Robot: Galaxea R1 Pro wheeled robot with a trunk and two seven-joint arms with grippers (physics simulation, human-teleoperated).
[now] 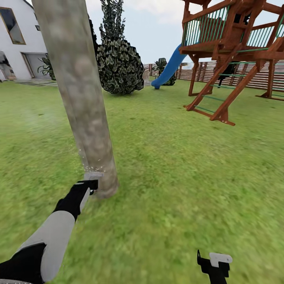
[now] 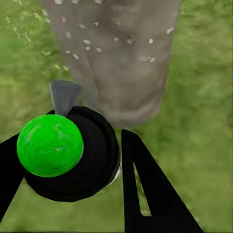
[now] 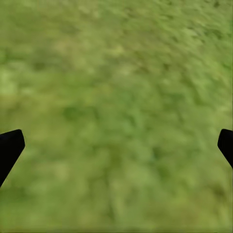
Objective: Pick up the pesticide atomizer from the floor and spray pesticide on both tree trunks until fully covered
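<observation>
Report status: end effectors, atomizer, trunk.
Left end effector shut on atomizer, nozzle aimed at tree trunk. Right end effector open over grass. Pale pesticide specks on lower trunk. Nothing in the way.

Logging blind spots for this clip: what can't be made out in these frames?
- Tree trunk: its far side faces away in the head view, so coverage there is unknown; its top is cut off.
- Pesticide atomizer: body hidden beneath its own cap in the left wrist view.
- Pesticide: blurred specks.
</observation>
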